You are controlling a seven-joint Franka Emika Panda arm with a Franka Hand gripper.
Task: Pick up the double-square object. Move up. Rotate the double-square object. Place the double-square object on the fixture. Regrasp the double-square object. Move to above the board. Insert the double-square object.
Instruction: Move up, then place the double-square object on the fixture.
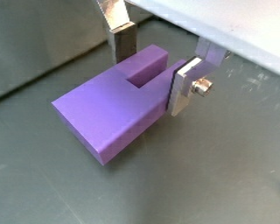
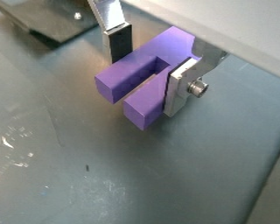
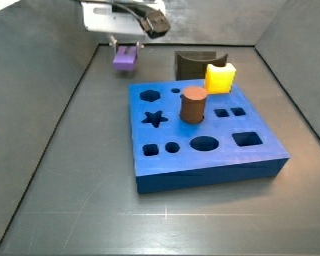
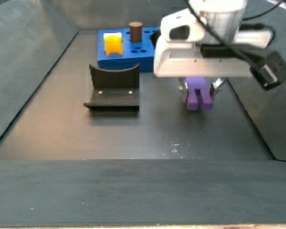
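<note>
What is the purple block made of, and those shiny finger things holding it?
The double-square object between the gripper jaws looks like matte plastic: even lavender colour, crisp edges, no glare. The fingers look like metal: flat silver plates with a screw, though the pads are dark, perhaps rubber.

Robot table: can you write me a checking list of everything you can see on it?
Surface: dark grey floor, with a few pale specks.
Job's things: purple double-square object between the gripper fingers; whether it rests on the floor cannot be told. Dark fixture stands on the floor, nothing in it. Blue board lies flat with shaped holes.
Clutter: yellow block and brown cylinder stand on the board.
Gripper: gripper is at the purple object, its fingers against both sides.
Cables: black cables along the white gripper housing.
Surroundings: grey walls enclose the floor.
</note>
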